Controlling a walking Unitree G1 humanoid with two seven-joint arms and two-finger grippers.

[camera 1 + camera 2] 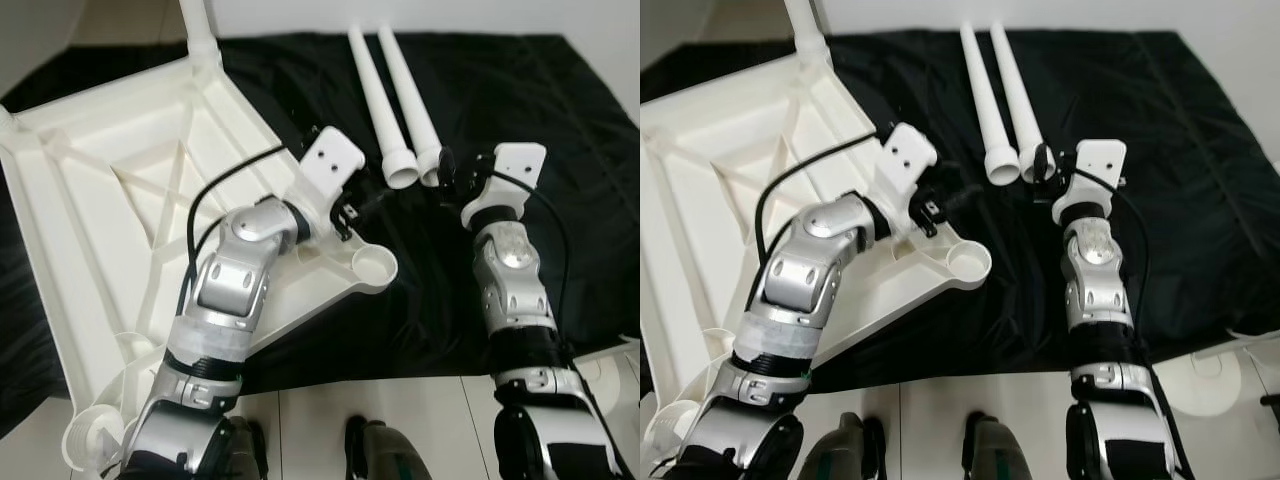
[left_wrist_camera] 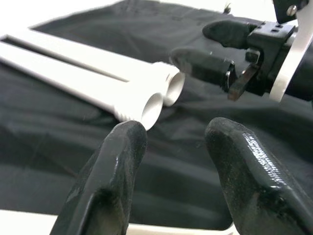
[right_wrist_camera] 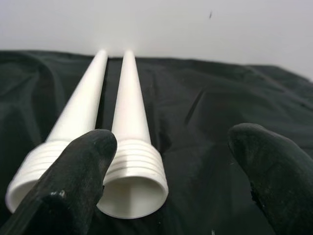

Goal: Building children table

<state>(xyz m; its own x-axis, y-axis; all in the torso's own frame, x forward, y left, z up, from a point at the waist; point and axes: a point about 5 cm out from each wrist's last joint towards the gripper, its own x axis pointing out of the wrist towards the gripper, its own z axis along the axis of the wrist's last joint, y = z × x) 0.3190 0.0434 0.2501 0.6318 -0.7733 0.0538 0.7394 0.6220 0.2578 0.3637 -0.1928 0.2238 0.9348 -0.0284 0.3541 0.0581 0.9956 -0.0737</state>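
Observation:
The white children's table top (image 1: 90, 200) lies upside down on a black cloth, with one leg (image 1: 197, 25) standing in its far corner socket. Its near right corner socket (image 1: 373, 266) is empty. Two loose white legs (image 1: 378, 95) (image 1: 410, 95) lie side by side on the cloth, threaded ends toward me. My left gripper (image 2: 176, 134) is open above the table's right corner, pointing at those ends. My right gripper (image 3: 173, 142) is open just short of the right-hand leg's threaded end (image 3: 132, 188), one finger (image 3: 83, 166) in front of the gap between the legs.
The black cloth (image 1: 520, 100) covers a raised surface ahead, running to a white wall. White floor tiles and my feet (image 1: 385, 450) are at the near edge. Another empty socket (image 1: 90, 440) sits at the table's near left corner. A white object (image 1: 615, 360) lies at the right.

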